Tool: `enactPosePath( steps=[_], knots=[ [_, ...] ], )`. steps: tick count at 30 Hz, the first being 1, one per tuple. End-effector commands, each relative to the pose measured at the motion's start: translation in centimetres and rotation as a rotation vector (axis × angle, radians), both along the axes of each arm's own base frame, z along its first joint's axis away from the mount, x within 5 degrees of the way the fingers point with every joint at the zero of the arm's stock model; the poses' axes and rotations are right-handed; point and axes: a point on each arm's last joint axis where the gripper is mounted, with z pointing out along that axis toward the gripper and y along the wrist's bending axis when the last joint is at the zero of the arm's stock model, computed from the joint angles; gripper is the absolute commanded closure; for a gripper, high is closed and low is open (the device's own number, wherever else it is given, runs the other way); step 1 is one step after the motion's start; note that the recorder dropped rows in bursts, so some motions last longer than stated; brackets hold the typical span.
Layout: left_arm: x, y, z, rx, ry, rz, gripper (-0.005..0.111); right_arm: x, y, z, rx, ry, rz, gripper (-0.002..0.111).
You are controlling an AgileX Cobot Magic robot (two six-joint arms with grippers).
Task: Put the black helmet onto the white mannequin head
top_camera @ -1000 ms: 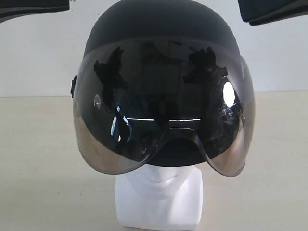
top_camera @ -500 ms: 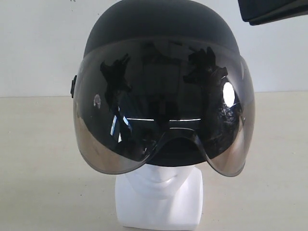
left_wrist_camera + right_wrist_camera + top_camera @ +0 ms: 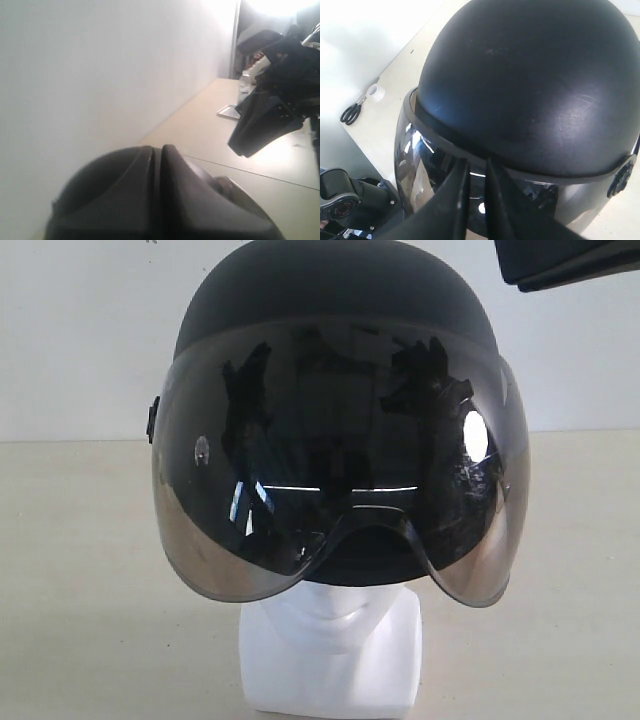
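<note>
Your beige table [image 3: 90,570] and what stands on it.
In the exterior view the white mannequin head [image 3: 330,655] stands on its square base at 6 o'clock; elsewhere, black-handled scissors [image 3: 351,113] lie just beside a roll of tape [image 3: 375,92].

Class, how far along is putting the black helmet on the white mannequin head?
Done: the black helmet sits on the white mannequin head, visor over the face. In hand: nothing; the left gripper is shut and empty, the right gripper hovers over it. Left: seemingly only pulling back.
</note>
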Motion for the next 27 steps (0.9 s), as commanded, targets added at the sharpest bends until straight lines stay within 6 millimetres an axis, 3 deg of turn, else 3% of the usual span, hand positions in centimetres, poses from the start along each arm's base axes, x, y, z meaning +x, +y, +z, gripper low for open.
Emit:
enactPosePath(
  steps=[1,6,10,16,19,22,25,27],
  knots=[
    [-0.6,0.6,1.9,-0.013,-0.216,0.108,0.102,-0.1,0.0,0.2,0.006,-0.016,-0.002,0.096],
    [0.5,1.6,2.4,-0.047,-0.28,0.252,0.102,-0.1,0.0,0.2,0.006,-0.016,-0.002,0.096],
    [-1.3,2.2,3.4,-0.133,-0.308,0.329,0.102,-0.1,0.0,0.3,0.007,-0.017,-0.003,0.096],
    [-2.1,3.2,2.1,-0.145,-0.306,0.476,0.102,-0.1,0.0,0.3,0.007,-0.017,-0.003,0.096],
    [-1.8,4.1,-0.4,-0.077,-0.265,0.597,0.102,-0.1,0.0,0.3,0.007,-0.017,-0.003,0.096],
    [-1.4,5.0,-5.4,0.015,-0.143,0.703,0.102,-0.1,0.0,0.3,0.007,-0.017,-0.003,0.096],
    [-1.4,4.9,-7.1,0.089,-0.089,0.693,0.102,-0.1,0.0,0.3,0.007,-0.017,-0.003,0.096],
    [-1.5,4.4,-7.2,-0.004,-0.041,0.64,0.102,-0.1,0.0,0.3,0.007,-0.017,-0.003,0.096]
  ],
)
